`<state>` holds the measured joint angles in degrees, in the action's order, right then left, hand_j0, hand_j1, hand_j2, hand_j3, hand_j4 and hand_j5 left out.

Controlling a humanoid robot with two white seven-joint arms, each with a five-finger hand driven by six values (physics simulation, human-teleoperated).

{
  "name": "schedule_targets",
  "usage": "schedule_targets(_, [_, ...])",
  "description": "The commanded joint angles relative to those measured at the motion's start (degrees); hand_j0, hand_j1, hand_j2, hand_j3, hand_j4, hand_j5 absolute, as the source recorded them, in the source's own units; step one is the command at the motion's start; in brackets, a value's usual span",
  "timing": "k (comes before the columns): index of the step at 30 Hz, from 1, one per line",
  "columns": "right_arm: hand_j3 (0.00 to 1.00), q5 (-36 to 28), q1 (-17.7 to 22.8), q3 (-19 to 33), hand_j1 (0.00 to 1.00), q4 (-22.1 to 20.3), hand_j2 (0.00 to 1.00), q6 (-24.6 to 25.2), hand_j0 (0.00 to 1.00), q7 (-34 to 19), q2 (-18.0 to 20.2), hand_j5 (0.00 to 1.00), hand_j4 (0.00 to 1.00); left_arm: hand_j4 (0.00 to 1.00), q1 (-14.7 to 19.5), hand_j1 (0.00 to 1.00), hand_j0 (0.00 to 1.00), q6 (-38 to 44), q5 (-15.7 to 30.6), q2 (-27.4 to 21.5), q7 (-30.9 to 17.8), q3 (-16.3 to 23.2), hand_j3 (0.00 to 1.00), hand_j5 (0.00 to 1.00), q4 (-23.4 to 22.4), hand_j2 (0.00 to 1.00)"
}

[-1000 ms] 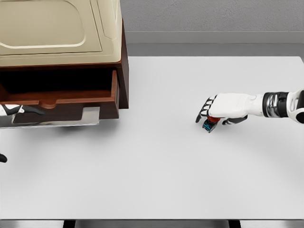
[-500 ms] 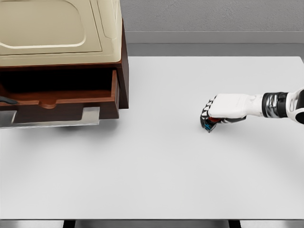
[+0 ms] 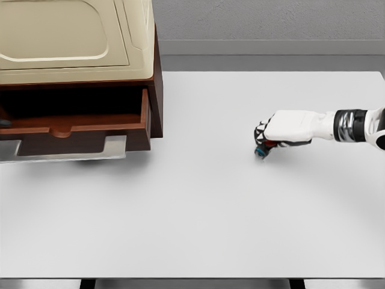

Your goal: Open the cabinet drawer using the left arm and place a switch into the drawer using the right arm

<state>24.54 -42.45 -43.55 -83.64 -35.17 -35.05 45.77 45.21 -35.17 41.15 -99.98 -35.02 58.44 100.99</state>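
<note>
A wide, matte white table (image 3: 192,229) fills most of the head view, smooth and flat, with a grey textured wall behind it. At the upper left stands the cabinet (image 3: 155,90), its sides a dark reddish-brown wood and its top a glossy cream panel with rounded, moulded contours. Its drawer (image 3: 78,129) is pulled out towards the viewer: a shallow brown box with a curved notch in the front edge and a pale grey metallic strip below it.

The right hand (image 3: 267,139) reaches in from the right edge on a white arm with a dark, ribbed wrist joint. The hand lies palm down, low over the table on the right half, its black-jointed fingers curled under and closed around the switch (image 3: 262,150), a small object of which only a red patch and a blue-green tip show beneath the fingers. It is well apart from the drawer.

Compared with half a second ago, the fingers have tightened further, hiding more of the switch, and the hand sits slightly higher in the picture. A second ago the fingers were still spread and the left hand showed at the drawer's left edge; now only a dark sliver remains at that edge, too small to identify.
</note>
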Motion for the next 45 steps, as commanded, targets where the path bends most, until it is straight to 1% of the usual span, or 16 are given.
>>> schedule_targets(1, [0.29, -0.6, 0.0, 1.7, 0.29, 2.5, 0.29, 0.2, 0.29, 0.0, -2.2, 0.29, 0.29, 1.00, 0.0, 1.00, 1.00, 0.2, 0.5, 0.0, 0.0, 0.1, 1.00, 1.00, 0.0, 1.00])
schedule_targets(5, [0.29, -0.7, -1.8, 1.7, 0.29, 3.0, 0.29, 0.2, 0.29, 0.0, -5.5, 0.29, 0.29, 1.00, 0.0, 1.00, 1.00, 0.2, 0.5, 0.0, 0.0, 0.1, 1.00, 1.00, 0.0, 1.00])
schedule_targets(7, [0.27, -0.6, -2.1, 1.7, 0.27, 3.5, 0.27, 0.2, 0.27, 0.0, -7.1, 0.27, 0.27, 1.00, -0.1, 1.00, 1.00, 0.2, 0.5, 0.0, 0.0, 0.1, 1.00, 1.00, 0.0, 1.00])
schedule_targets(12, [0.25, -0.7, -3.7, 1.8, 0.25, 4.1, 0.25, 0.2, 0.25, 0.0, -10.3, 0.25, 0.25, 1.00, -0.1, 1.00, 1.00, 0.2, 0.5, 0.0, 0.0, 0.0, 1.00, 1.00, 0.0, 1.00])
schedule_targets(14, [0.24, -2.7, -4.9, 1.8, 0.24, 4.0, 0.24, 0.2, 0.24, 0.0, -10.7, 0.24, 0.24, 1.00, -0.1, 1.00, 1.00, 0.2, 0.5, 0.0, 0.0, 0.1, 1.00, 1.00, 0.0, 1.00])
schedule_targets(18, [0.24, -3.0, -6.2, 1.8, 0.24, 4.0, 0.24, 0.2, 0.24, 0.0, -13.3, 0.24, 0.24, 1.00, -0.1, 1.00, 1.00, 0.2, 0.4, 0.0, 0.0, 0.1, 1.00, 1.00, 0.0, 1.00])
schedule_targets(21, [0.21, -3.0, -6.8, 1.8, 0.21, 4.0, 0.21, 0.2, 0.21, 0.0, -15.2, 0.21, 0.21, 1.00, -0.1, 1.00, 1.00, 0.2, 0.4, 0.0, 0.0, 0.1, 1.00, 1.00, 0.0, 1.00])
schedule_targets(22, [0.20, -3.0, -7.4, 1.7, 0.20, 4.1, 0.20, 0.2, 0.20, 0.0, -15.9, 0.20, 0.20, 1.00, -0.1, 1.00, 1.00, 0.2, 0.4, 0.0, 0.0, 0.1, 1.00, 1.00, 0.0, 1.00])
schedule_targets(25, [0.20, -3.0, -9.1, 1.5, 0.20, 4.1, 0.20, 0.2, 0.20, 0.0, -18.3, 0.20, 0.20, 1.00, -0.1, 1.00, 1.00, 0.2, 0.3, 0.0, 0.0, 0.1, 1.00, 1.00, 0.0, 1.00])
schedule_targets(29, [0.20, -3.0, -11.2, 1.2, 0.20, 4.0, 0.20, 0.2, 0.20, 0.0, -19.7, 0.20, 0.20, 1.00, -0.1, 1.00, 1.00, 0.2, 0.2, 0.0, 0.0, 0.2, 1.00, 1.00, 0.0, 1.00])
schedule_targets(32, [0.20, -3.1, -11.6, 1.2, 0.20, 3.7, 0.20, 0.2, 0.20, 0.0, -20.1, 0.20, 0.20, 1.00, -0.2, 1.00, 1.00, 0.2, 0.2, 0.0, 0.0, 0.2, 1.00, 1.00, 0.0, 1.00])
schedule_targets(36, [0.20, -4.2, -14.0, 1.0, 0.20, 3.7, 0.20, 0.2, 0.20, 0.0, -21.9, 0.20, 0.20, 1.00, -0.2, 1.00, 1.00, 0.2, 0.2, 0.0, 0.0, 0.3, 1.00, 1.00, 0.0, 1.00])
schedule_targets(40, [0.20, -4.2, -15.5, -0.9, 0.20, 2.0, 0.20, 0.2, 0.20, 0.0, -23.4, 0.20, 0.20, 1.00, -0.2, 1.00, 1.00, 0.2, 0.2, 0.0, 0.0, 0.3, 1.00, 1.00, 0.0, 1.00])
schedule_targets(42, [0.20, -4.6, -16.3, -1.4, 0.20, 1.3, 0.20, 0.2, 0.20, 0.0, -23.2, 0.20, 0.20, 1.00, -0.2, 1.00, 1.00, 0.2, 0.2, 0.0, 0.0, 0.3, 1.00, 1.00, 0.0, 1.00])
schedule_targets(44, [0.20, -4.6, -16.5, -2.8, 0.20, -3.4, 0.20, 0.2, 0.20, 0.0, -22.8, 0.20, 0.20, 1.00, -0.2, 1.00, 1.00, 0.2, 0.2, 0.0, 0.0, 0.3, 1.00, 1.00, 0.0, 1.00])
schedule_targets(45, [0.20, -4.6, -16.6, -2.8, 0.20, -4.6, 0.20, 0.2, 0.20, 0.0, -22.7, 0.20, 0.20, 1.00, -0.2, 1.00, 1.00, 0.2, 0.2, 0.0, 0.0, 0.3, 1.00, 1.00, 0.0, 1.00])
